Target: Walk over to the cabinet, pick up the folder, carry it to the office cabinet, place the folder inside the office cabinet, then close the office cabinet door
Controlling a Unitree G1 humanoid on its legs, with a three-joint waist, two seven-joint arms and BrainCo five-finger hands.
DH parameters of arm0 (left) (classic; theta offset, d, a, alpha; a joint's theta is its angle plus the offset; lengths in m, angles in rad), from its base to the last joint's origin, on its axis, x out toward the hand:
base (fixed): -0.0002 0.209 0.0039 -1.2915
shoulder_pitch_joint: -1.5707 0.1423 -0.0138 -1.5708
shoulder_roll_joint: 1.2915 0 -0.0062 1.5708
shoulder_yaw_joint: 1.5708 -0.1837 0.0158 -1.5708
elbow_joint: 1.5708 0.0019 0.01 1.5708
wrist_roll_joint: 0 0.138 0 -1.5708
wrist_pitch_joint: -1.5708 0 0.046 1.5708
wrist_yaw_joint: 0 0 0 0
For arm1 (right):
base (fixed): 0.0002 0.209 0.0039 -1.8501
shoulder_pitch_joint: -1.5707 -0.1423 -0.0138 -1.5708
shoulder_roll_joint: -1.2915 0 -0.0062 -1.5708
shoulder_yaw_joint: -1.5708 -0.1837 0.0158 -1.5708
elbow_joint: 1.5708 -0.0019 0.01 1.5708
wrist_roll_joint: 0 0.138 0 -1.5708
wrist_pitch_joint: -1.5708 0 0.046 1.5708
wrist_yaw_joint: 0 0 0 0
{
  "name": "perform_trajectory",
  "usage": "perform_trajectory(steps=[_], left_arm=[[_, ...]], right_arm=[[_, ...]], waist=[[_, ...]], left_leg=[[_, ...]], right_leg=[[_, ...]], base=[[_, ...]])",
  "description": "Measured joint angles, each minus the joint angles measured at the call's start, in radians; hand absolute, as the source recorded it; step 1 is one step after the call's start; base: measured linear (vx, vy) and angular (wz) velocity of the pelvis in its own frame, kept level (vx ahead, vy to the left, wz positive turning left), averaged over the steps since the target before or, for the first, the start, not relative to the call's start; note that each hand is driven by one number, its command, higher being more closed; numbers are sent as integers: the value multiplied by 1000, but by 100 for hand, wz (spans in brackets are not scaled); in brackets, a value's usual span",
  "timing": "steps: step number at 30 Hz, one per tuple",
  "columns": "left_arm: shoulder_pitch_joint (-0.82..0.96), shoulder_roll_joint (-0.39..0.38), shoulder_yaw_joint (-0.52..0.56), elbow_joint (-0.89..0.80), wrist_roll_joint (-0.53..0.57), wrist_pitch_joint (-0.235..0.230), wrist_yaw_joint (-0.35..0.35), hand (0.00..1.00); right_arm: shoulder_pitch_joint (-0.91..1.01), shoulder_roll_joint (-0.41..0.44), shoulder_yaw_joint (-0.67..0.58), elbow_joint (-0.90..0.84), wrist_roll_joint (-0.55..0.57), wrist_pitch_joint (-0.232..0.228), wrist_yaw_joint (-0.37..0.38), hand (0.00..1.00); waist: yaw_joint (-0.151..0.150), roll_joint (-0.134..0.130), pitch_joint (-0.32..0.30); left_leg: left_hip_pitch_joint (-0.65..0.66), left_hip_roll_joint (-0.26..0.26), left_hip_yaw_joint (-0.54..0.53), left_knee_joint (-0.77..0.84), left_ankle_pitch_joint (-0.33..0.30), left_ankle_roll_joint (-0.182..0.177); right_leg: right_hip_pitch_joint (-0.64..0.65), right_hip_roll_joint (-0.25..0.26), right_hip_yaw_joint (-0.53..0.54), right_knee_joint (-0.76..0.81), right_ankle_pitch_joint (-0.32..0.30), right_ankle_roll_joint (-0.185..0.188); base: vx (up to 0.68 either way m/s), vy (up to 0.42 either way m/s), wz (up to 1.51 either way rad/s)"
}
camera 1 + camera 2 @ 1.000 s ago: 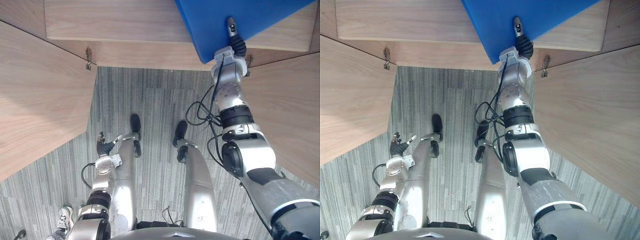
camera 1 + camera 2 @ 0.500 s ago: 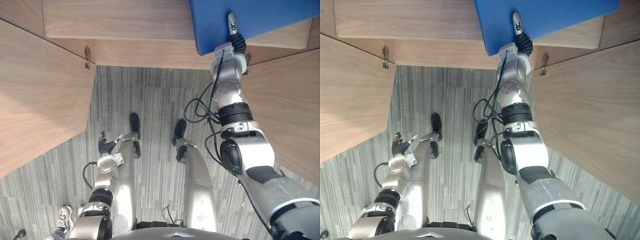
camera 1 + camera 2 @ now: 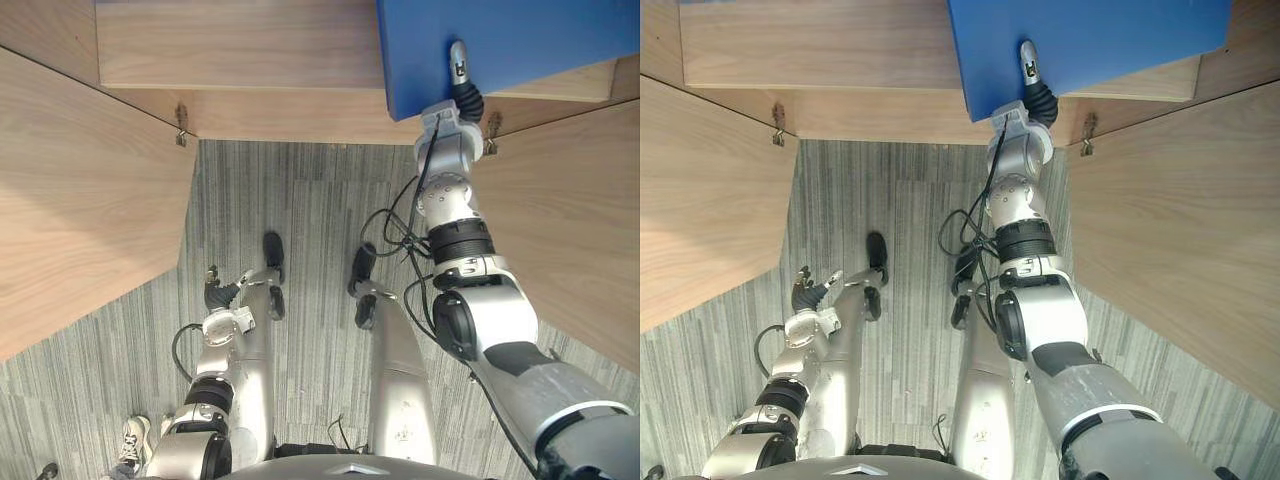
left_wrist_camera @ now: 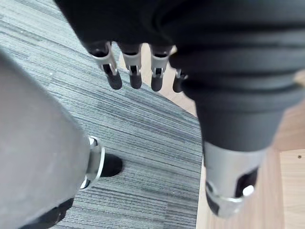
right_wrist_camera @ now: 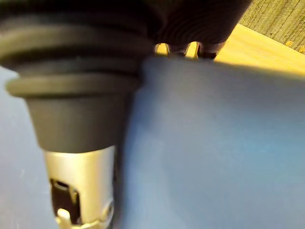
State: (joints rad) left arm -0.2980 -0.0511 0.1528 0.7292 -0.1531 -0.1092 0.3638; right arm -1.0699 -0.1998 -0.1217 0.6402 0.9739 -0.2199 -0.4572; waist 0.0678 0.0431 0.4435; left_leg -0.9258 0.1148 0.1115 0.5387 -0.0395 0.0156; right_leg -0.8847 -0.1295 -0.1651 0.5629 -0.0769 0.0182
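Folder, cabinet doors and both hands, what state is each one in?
Folder: loose in the right hand, partly over the cabinet shelf.
Left door: open.
Right door: open.
Right hand: open around the folder, thumb on top.
Left hand: open, holding nothing.

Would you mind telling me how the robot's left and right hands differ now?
The left hand hangs low over the grey striped carpet; the right hand is raised at the light wooden cabinet. The left hand is relaxed and empty; the right hand is open around the flat blue folder. Both wear dark ribbed covers.
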Motion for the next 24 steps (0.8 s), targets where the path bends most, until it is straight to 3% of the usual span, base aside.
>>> perform_trajectory(steps=[11, 24], left_arm=[[-2, -1, 0, 3, 0, 3, 0, 0], [-1, 5, 2, 9, -1, 11, -1, 0]], right_arm=[[68, 25, -10, -83, 22, -39, 30, 0], [140, -1, 6, -123, 39, -38, 38, 0]], waist=[[8, 1, -1], [12, 0, -1]], left_leg=[[9, 5, -1, -7, -2, -2], [21, 4, -4, -27, 0, -4]], right_leg=[[11, 5, -2, -6, 0, -1], [28, 7, -10, -30, 2, 0]], base=[[6, -3, 0], [34, -13, 1]])
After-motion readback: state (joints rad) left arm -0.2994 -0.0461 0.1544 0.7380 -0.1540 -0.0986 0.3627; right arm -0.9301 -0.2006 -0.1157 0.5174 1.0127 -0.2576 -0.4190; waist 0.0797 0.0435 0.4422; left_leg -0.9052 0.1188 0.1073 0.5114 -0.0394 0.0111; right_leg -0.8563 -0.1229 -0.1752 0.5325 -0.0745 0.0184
